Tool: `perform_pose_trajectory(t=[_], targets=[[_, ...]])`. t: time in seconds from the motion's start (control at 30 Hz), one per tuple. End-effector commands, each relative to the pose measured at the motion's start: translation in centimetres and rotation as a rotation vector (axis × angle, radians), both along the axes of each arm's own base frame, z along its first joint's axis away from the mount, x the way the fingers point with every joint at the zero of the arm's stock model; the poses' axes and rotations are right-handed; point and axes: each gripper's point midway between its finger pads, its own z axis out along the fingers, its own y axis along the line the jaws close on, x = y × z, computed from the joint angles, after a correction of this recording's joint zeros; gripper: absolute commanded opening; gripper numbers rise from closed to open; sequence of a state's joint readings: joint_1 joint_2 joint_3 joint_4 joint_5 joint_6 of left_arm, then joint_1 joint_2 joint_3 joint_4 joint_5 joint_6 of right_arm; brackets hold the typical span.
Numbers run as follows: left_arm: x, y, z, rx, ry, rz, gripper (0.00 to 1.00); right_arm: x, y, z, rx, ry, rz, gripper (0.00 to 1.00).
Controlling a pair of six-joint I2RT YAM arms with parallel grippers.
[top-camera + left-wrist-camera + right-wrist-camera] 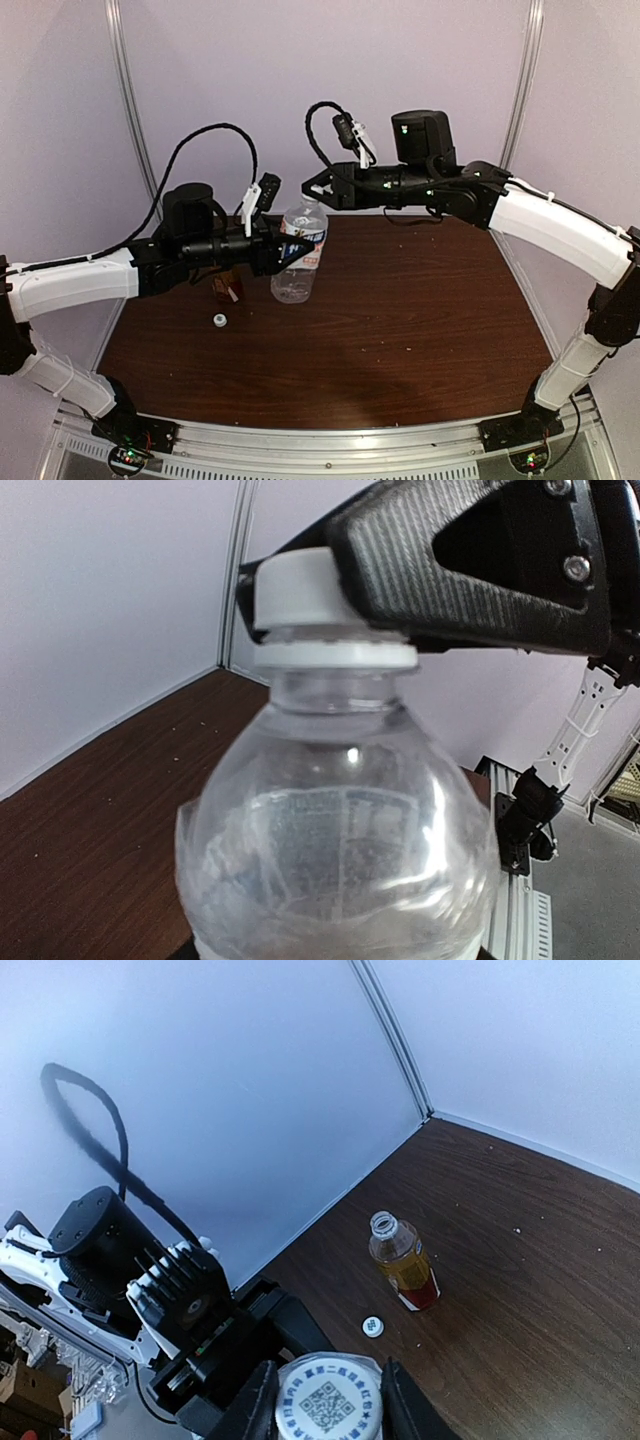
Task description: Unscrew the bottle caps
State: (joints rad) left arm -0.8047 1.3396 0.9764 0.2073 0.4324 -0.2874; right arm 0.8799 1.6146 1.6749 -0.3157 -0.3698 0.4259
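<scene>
The clear bottle (295,278) with the white-and-blue label is held up above the table and fills the left wrist view (340,830). My left gripper (290,252) is shut on its body from the left; its fingers are hidden in the wrist view. My right gripper (312,190) reaches in from the right and is shut on this bottle's white cap (295,590), which shows a QR code (328,1402) between the two fingers (255,1405). The amber bottle (402,1272) stands upright with an open neck, just left of the clear one (228,288). Its loose white cap (372,1327) lies on the table beside it (219,320).
The brown table (400,310) is walled by white panels at the back and sides, with a metal rail (330,450) along the near edge. The left arm's forearm (80,282) passes in front of the amber bottle.
</scene>
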Motion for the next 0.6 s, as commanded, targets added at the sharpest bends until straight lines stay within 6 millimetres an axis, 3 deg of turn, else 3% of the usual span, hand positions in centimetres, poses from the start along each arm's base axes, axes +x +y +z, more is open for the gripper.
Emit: perform_pose_trajectory(t=[0.0, 0.17, 0.33, 0.57], targets=[[-0.1, 0.4, 2.8, -0.054, -0.073, 0.020, 0.37, -0.7, 0.4, 0.3, 0.027, -0.015, 0.035, 0.27], [-0.2, 0.4, 2.7, -0.056, -0.075, 0.018, 0.37, -1.0, -0.1, 0.8, 0.031, -0.080, 0.047, 0.14], [-1.1, 0.2, 3.0, -0.078, -0.088, -0.035, 0.37, -1.1, -0.4, 0.3, 0.031, -0.125, 0.099, 0.08], [-5.5, -0.5, 5.0, -0.161, -0.136, -0.292, 0.37, -4.5, 0.3, 1.3, 0.089, -0.224, 0.377, 0.06]])
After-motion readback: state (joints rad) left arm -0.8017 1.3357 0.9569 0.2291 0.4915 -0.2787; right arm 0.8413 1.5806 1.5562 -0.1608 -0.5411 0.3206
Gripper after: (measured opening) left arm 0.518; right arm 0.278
